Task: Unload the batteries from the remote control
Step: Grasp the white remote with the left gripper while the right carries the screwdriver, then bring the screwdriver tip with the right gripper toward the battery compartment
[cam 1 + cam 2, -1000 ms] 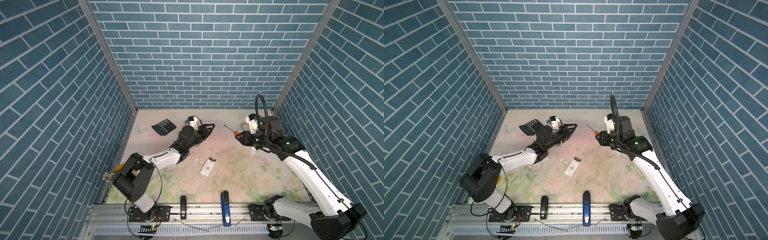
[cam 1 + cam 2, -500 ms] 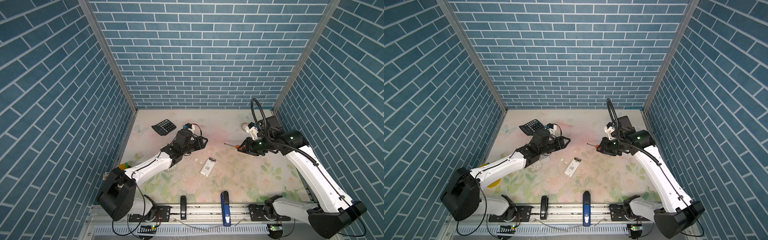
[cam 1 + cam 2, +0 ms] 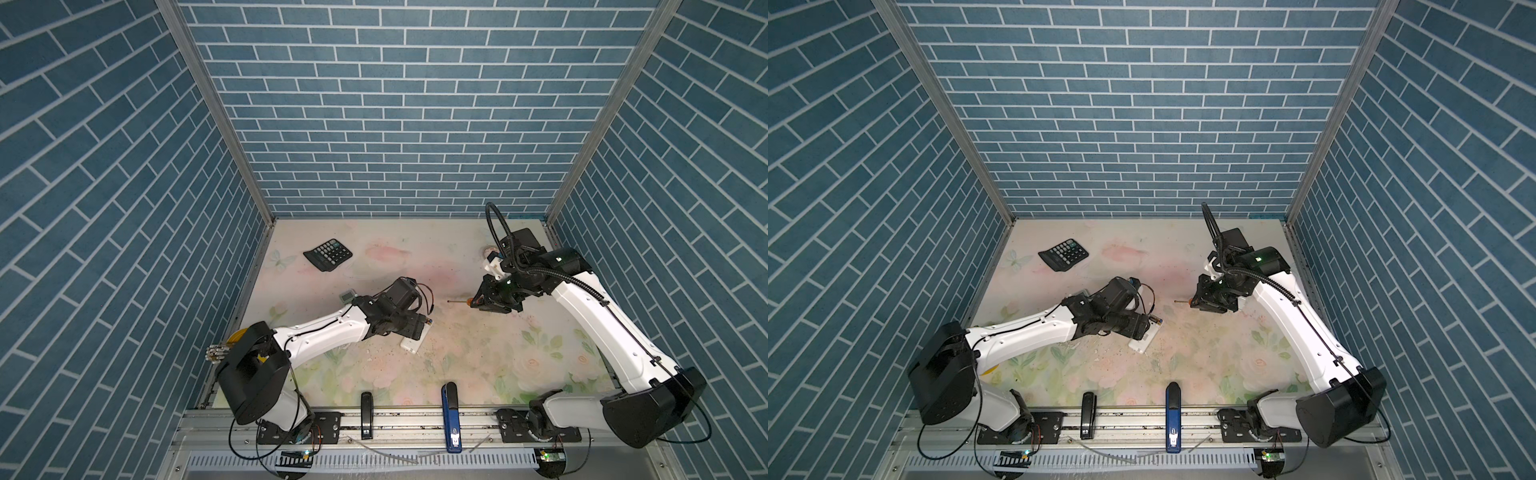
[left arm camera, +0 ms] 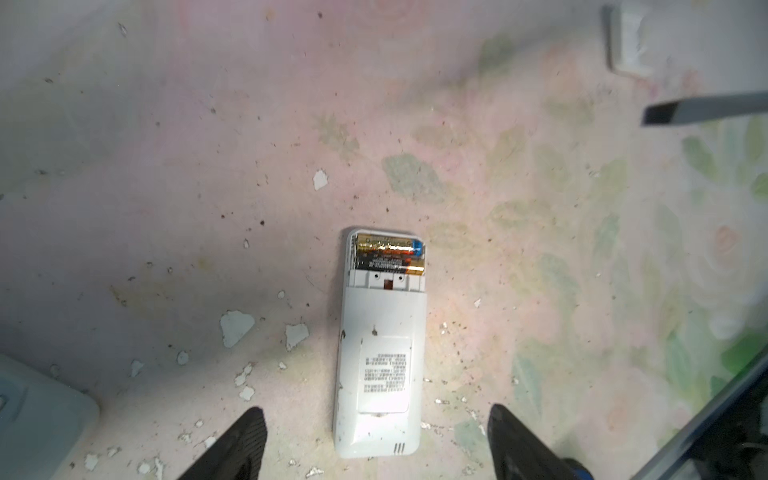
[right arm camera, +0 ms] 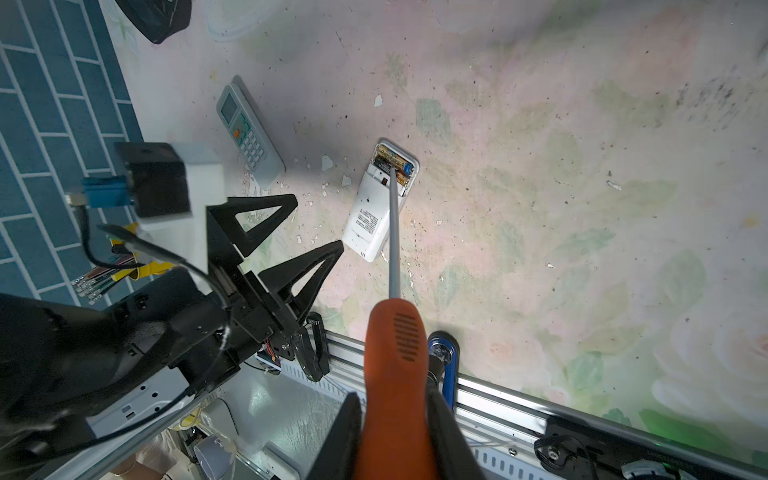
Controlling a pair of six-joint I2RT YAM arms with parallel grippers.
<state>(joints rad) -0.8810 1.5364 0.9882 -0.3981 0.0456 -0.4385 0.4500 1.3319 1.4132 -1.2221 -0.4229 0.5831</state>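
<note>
We found the left gripper (image 4: 376, 419) newly over the remote (image 4: 382, 365) at lower centre, jaws widened, empty; right gripper (image 5: 395, 415) clamped the screwdriver (image 5: 395, 332); batteries (image 4: 390, 253) unextracted.

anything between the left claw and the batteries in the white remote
Nothing visible. The batteries lie bare in the open end of the remote, and the open left claw hangs over its other end. The screwdriver in the right claw is off to the side.
</note>
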